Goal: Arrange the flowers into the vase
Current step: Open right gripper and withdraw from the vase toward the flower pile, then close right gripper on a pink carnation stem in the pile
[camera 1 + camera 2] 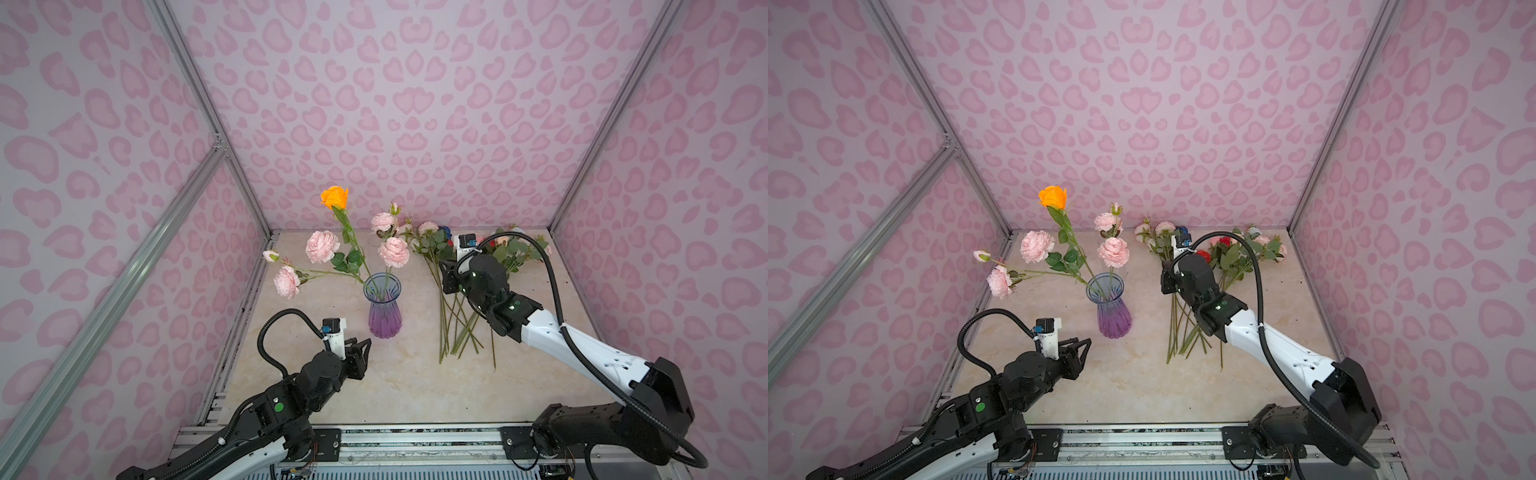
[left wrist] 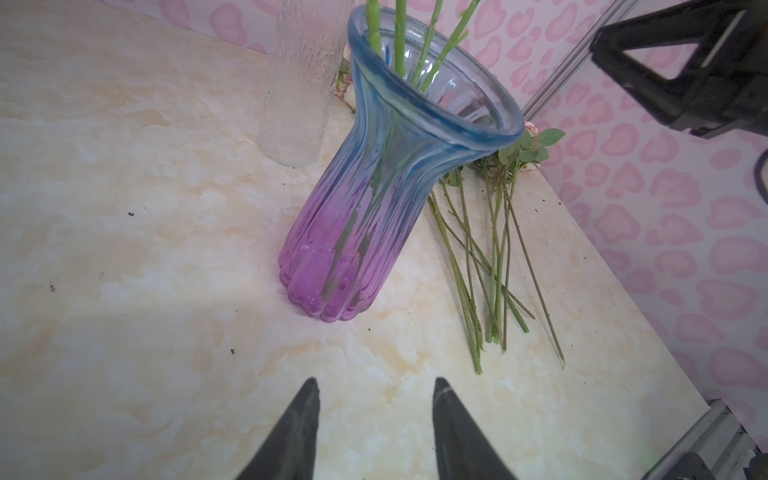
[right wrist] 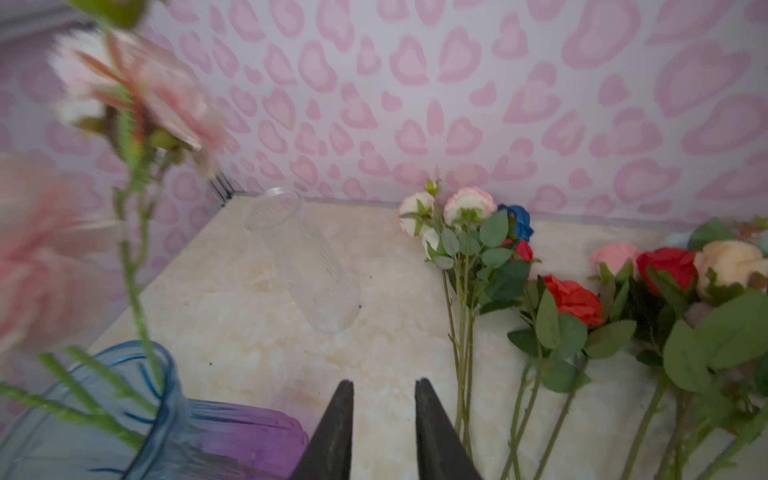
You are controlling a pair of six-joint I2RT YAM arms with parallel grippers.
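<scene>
Marble-look tabletop [image 1: 395, 386] sat inside pink heart-print walls [image 1: 415, 104]; left gripper [image 2: 376, 380] and right gripper [image 3: 384, 381] both stood part-open, jaws apart, holding nothing.

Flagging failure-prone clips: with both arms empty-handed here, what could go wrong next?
The loose stems lie crossed in one pile, so the right jaws, open near them, may lift several at once. The blooms in the vase lean mostly left; a knock while inserting could tip it.

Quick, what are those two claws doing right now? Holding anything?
Left gripper: open, holding nothing.
Right gripper: open by a narrow gap, holding nothing.
</scene>
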